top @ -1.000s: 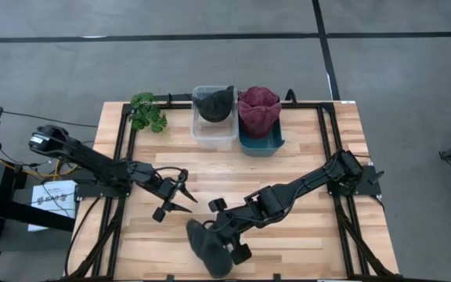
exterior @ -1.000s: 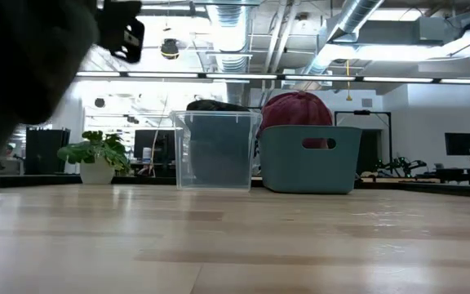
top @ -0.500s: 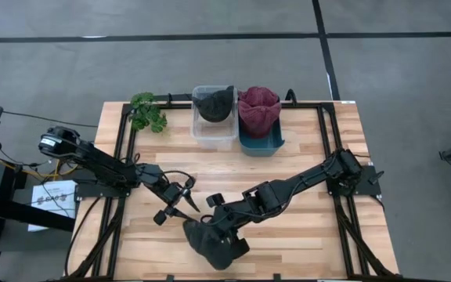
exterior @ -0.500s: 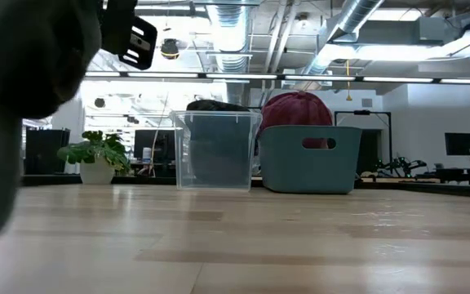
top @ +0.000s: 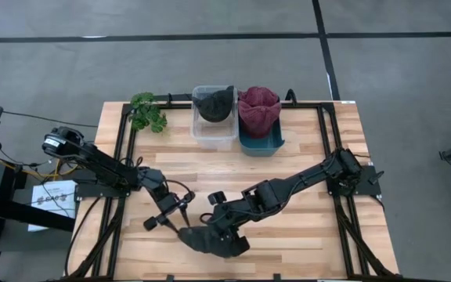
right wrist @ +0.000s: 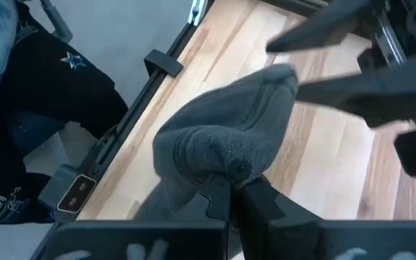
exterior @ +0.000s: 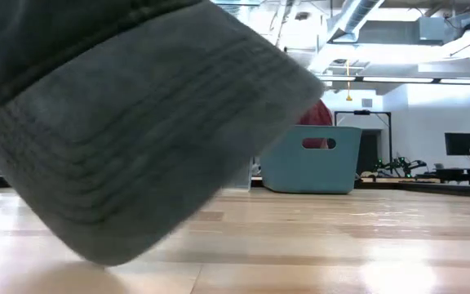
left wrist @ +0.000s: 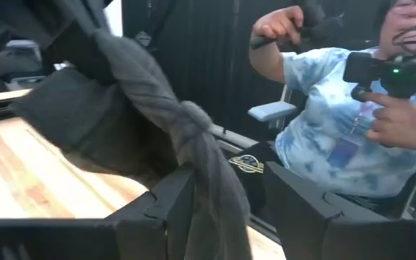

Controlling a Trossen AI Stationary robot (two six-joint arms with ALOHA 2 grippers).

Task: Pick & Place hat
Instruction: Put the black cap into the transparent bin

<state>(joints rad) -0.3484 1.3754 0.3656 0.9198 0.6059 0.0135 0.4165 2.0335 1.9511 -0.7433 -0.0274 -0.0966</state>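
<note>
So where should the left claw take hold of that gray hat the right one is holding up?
Probably the free brim edge. The right claw is already pinching the gray hat at its crown fold, and the brim sticks out toward the left claw. That flat stitched brim is thin enough to pinch, so come in from the left, level with the table.

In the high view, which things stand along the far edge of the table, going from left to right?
Potted plant → clear bin holding a dark hat → teal bin holding a maroon hat.
</note>
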